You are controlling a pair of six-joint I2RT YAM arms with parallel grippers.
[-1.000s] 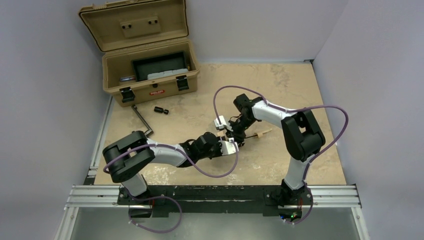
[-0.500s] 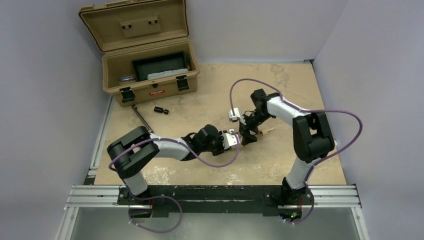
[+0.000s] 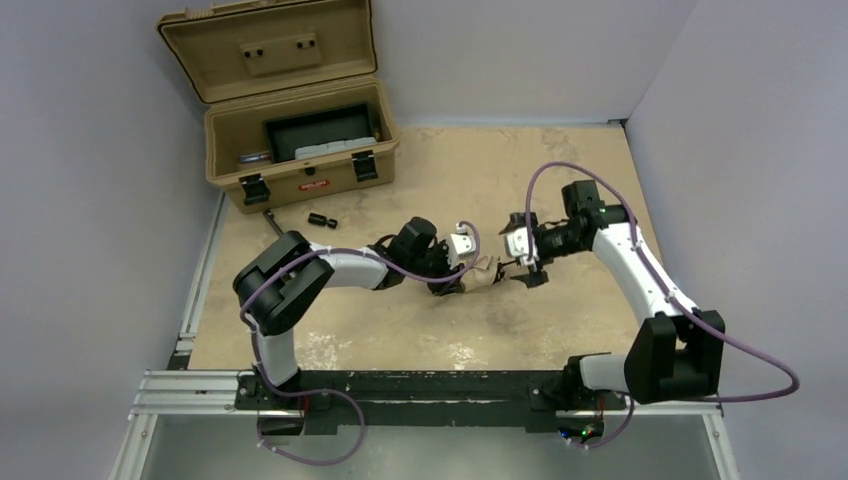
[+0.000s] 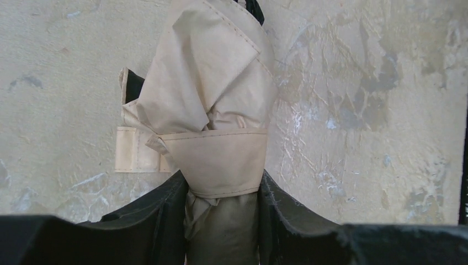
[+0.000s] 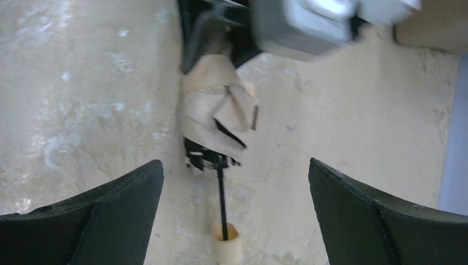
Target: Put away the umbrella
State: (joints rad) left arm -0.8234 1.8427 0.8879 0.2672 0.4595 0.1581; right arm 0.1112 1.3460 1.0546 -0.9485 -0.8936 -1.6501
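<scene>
Beige umbrella [image 4: 215, 121] gripped in left hand [image 4: 222, 176]; right hand [image 5: 235, 163] spread wide beside it

The umbrella [image 4: 212, 110] runs past the left wrist view's top and bottom edges.

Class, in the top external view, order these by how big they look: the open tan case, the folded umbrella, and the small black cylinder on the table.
1. tan case, by far the largest.
2. umbrella, though the left tool hides part of it.
3. black cylinder, clearly smallest.
</scene>
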